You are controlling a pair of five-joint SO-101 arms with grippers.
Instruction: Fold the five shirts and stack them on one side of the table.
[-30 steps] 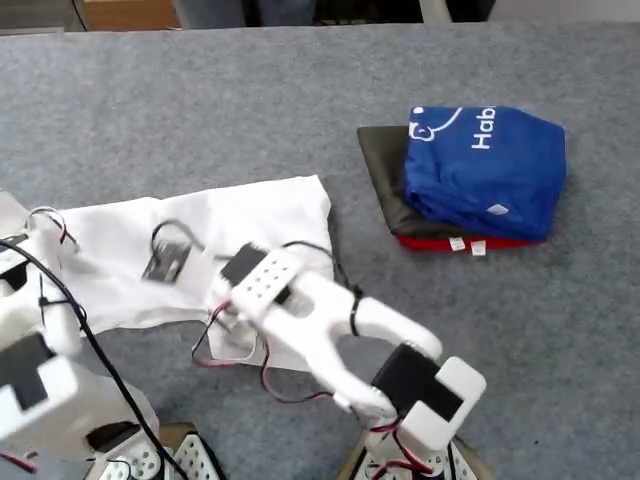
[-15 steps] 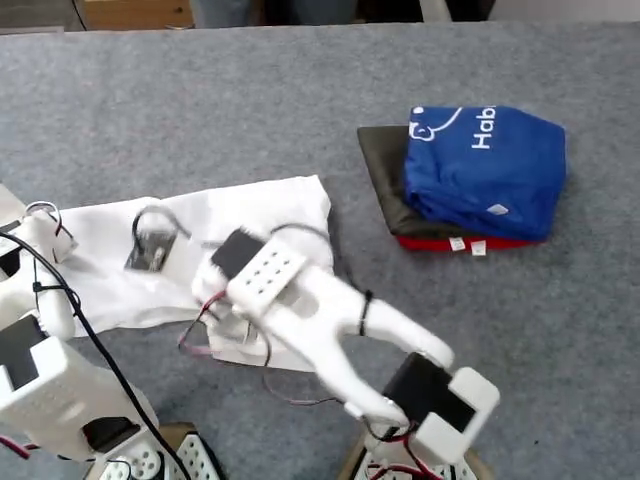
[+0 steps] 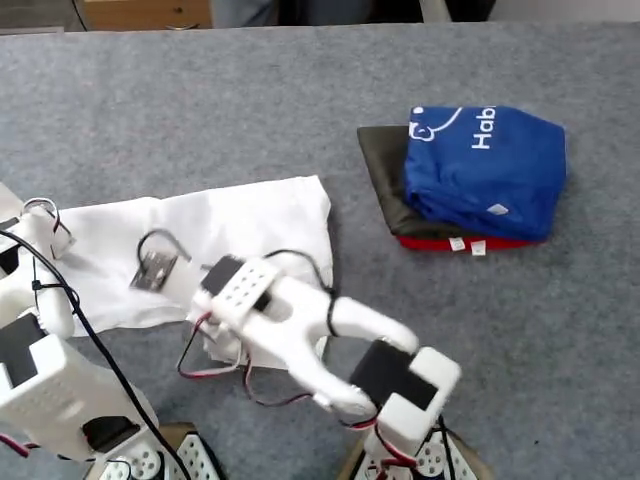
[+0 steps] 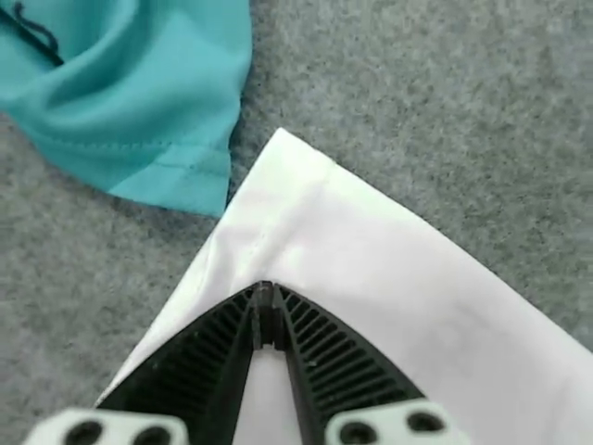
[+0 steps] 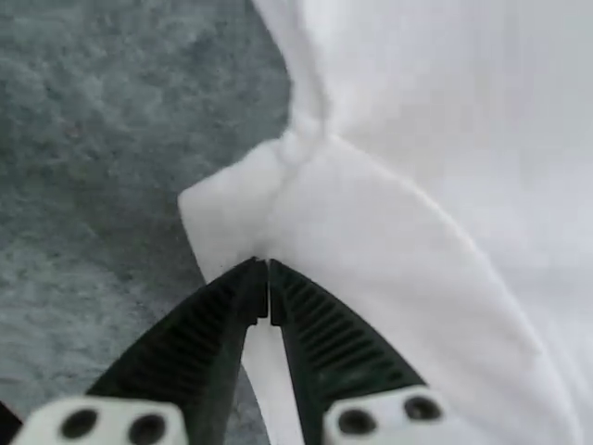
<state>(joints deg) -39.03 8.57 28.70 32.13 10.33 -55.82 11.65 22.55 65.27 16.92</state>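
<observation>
On the grey worktop, seen from the high view, the white shirt lies spread and partly folded at about 9 o'clock from the middle, its long edge running from the far-left border toward the centre. At about 2 o'clock sits the stack: a folded blue shirt on top, a dark shirt under it jutting out toward 9 o'clock, and a red shirt at the bottom (only a thin strip of it peeks out at the 6 o'clock edge). The stack lies well apart from the white shirt. The left tool is clenched on the white shirt, its ribbed black jaws pressed together over the cloth just inside a corner. Just beyond that corner, a teal shirt lies crumpled on the worktop, close to the white one. The right tool is likewise clamped on the white shirt, jaws closed on a bunched fold at the fabric's edge, with grey worktop beside it. In the high view the right arm stretches from its base at 6 o'clock toward 9 o'clock over the near edge of the white shirt, while the left arm stands at 8 o'clock by the shirt's far-left end.
</observation>
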